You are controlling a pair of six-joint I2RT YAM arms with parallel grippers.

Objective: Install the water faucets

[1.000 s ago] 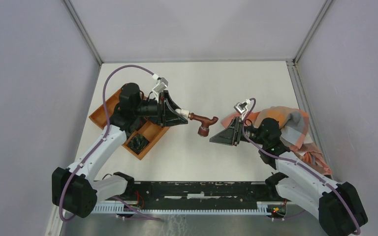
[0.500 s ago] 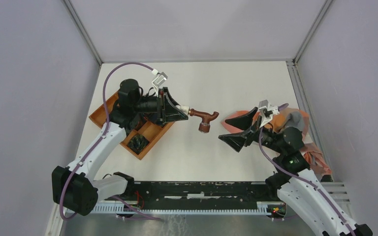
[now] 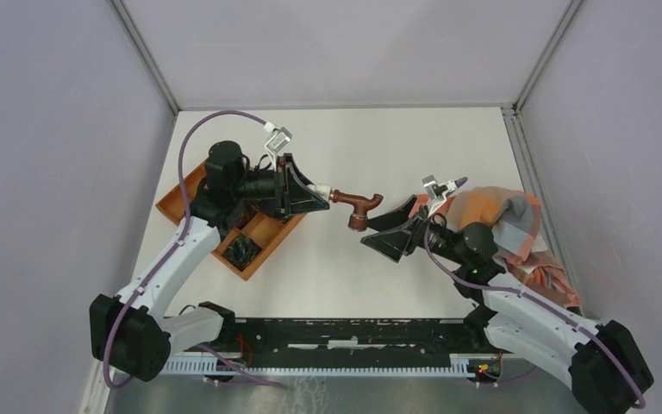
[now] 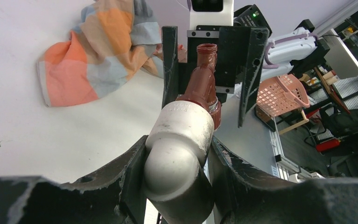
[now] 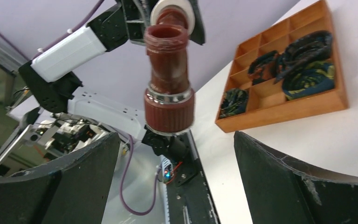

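Reddish-brown faucet (image 3: 355, 207) is held up off the counter (image 3: 379, 147), mid-scene between the two arms. Left jaws are clamped on its pale end fitting (image 4: 179, 140) (the left wrist view shows both fingers pressed against the white piece). The faucet body sticks out roughly level toward the right arm (image 3: 517, 302). Right jaws are spread wide and face the faucet's bent-down free end. In the right wrist view that end, with a silvery ring (image 5: 168, 97), sits centred between the two fingers and touches neither. Orange-brown compartment tray (image 3: 191, 203) lies on the counter's left side under the left arm (image 3: 172, 259), with dark coiled items (image 5: 303, 65) in some compartments. Orange-and-grey checked cloth (image 3: 508, 216) lies crumpled at the right, beside the right arm.
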